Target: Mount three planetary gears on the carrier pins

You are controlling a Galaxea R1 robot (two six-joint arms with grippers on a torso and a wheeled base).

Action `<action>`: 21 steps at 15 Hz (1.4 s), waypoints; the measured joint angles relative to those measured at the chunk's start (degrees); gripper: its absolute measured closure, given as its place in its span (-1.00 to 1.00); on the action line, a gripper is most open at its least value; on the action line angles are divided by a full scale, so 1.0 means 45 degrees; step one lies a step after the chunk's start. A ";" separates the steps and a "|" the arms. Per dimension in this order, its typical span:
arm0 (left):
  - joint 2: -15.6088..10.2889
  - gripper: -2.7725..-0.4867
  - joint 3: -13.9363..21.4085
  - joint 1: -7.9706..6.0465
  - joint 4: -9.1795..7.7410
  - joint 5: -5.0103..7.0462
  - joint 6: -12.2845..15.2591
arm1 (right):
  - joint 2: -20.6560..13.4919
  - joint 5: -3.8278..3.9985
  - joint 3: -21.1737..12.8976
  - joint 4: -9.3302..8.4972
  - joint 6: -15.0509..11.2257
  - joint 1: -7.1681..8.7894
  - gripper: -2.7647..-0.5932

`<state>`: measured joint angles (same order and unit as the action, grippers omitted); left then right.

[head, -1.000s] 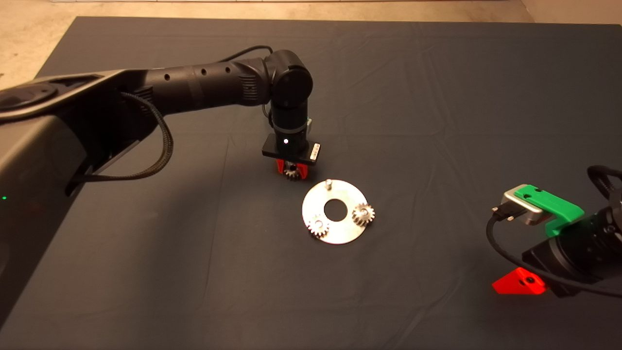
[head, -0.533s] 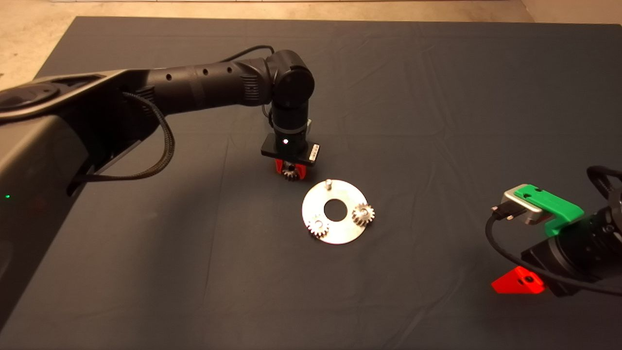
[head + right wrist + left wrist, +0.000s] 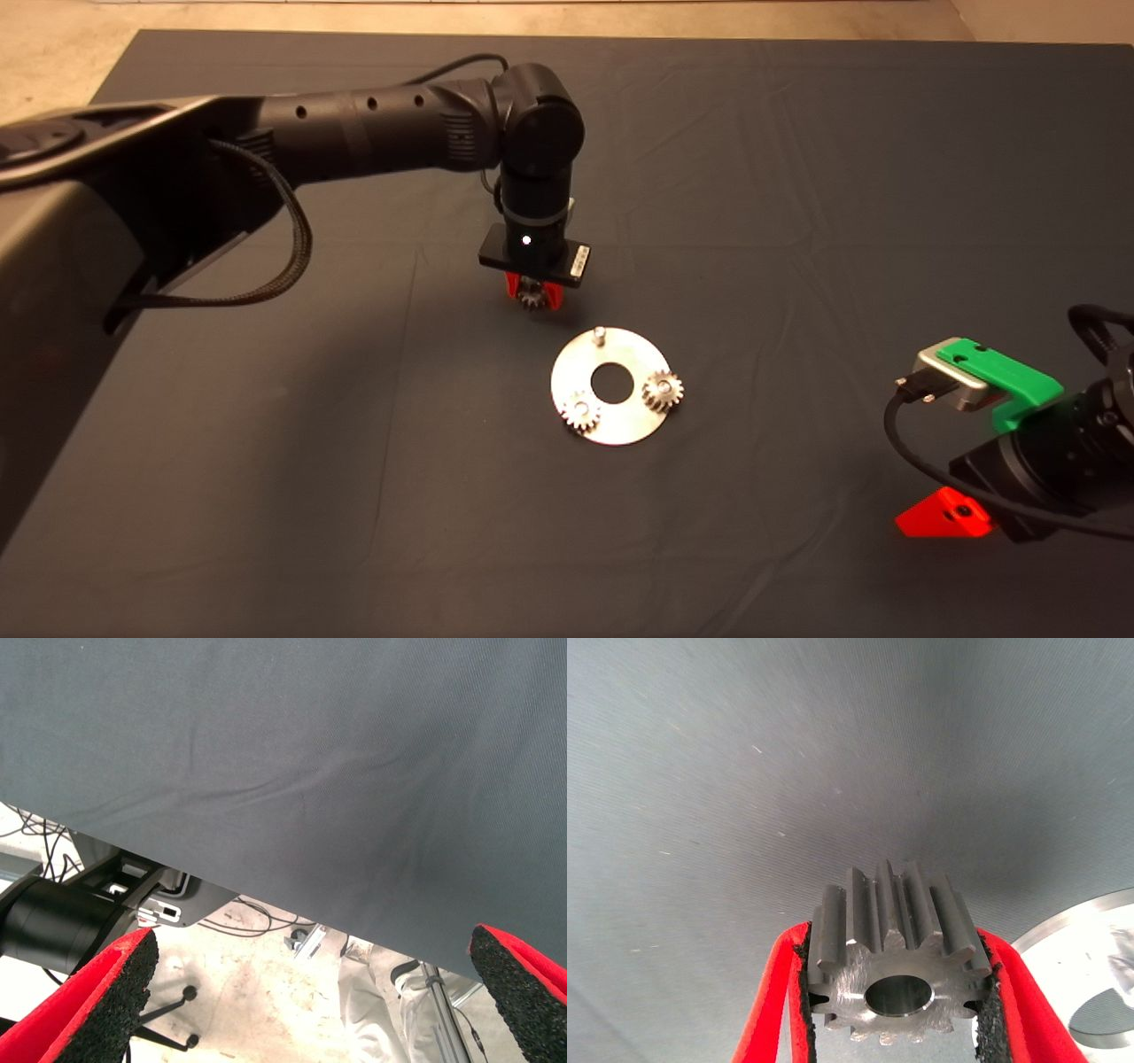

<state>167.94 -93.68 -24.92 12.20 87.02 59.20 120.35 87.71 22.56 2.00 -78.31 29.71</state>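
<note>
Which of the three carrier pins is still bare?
The carrier pin at the plate's far edge, nearest the left gripper; the other two pins each carry a planetary gear.

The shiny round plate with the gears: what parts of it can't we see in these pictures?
- Left wrist view: the plate is cut off by the edge, and the right finger of the left gripper hides part.
- Head view: two seated gears cover their pins; only the bare pin shows.
- Right wrist view: no plate.
</note>
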 joint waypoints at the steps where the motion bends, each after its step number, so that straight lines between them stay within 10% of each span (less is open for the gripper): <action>1: 0.0000 0.77 0.0024 -0.0049 -0.0003 0.0005 0.0003 | 0.0000 0.0000 0.0000 -0.0015 0.0001 -0.0005 -0.87; 12: 0.0043 0.77 0.2151 -0.0078 -0.0043 0.0000 0.1422 | 0.0152 -0.0008 0.0000 -0.0065 -0.0001 -0.0068 -0.87; 21: 0.0143 0.77 0.2181 -0.0073 -0.0043 0.0014 0.1466 | 0.0206 0.0005 0.0000 -0.0084 -0.0012 -0.0257 -0.87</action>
<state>168.58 -83.87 -25.25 12.01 87.08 65.79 121.27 87.74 22.56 1.62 -78.36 28.55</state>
